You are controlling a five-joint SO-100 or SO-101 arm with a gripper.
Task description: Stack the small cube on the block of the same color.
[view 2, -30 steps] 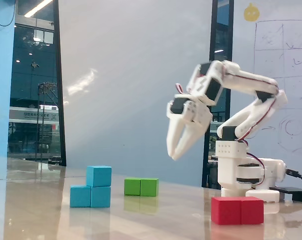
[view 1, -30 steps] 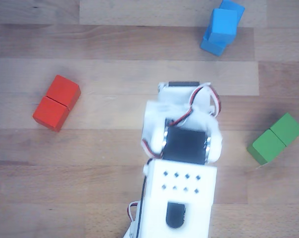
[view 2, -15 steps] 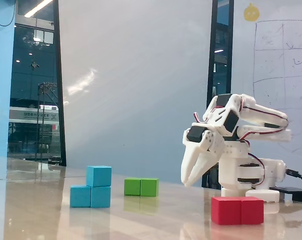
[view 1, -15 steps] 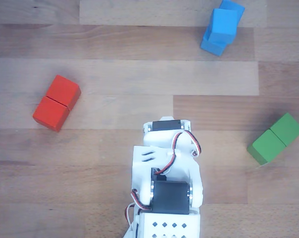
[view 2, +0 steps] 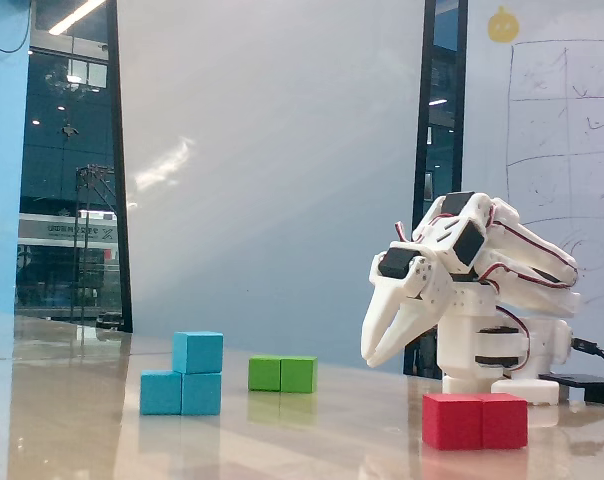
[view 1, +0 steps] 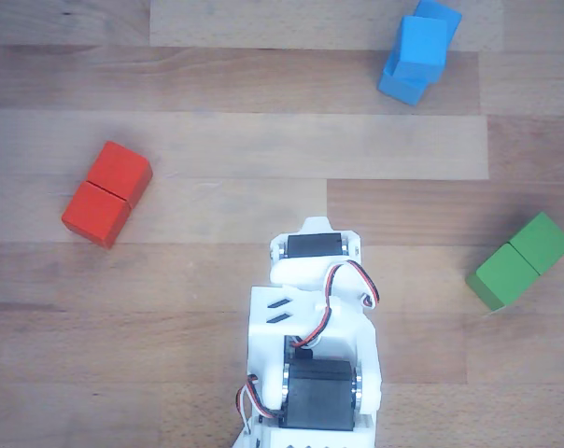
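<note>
The small cube rests on the right half of the light-blue block in the fixed view. From above, the small cube sits on the block at the top right, turned slightly off the block's line. My gripper hangs folded near the arm's base, far to the right of the stack, pointing down above the table. Its fingers lie together with nothing between them. In the other view the arm's white body hides the fingers.
A red oblong block lies at the left of the other view and in front of the arm's base. A green oblong block lies at the right, seen behind the blue stack in the fixed view.
The arm has drawn back from mid-table and folded down toward its base, lowering the gripper. The cube stays on the blue block.
</note>
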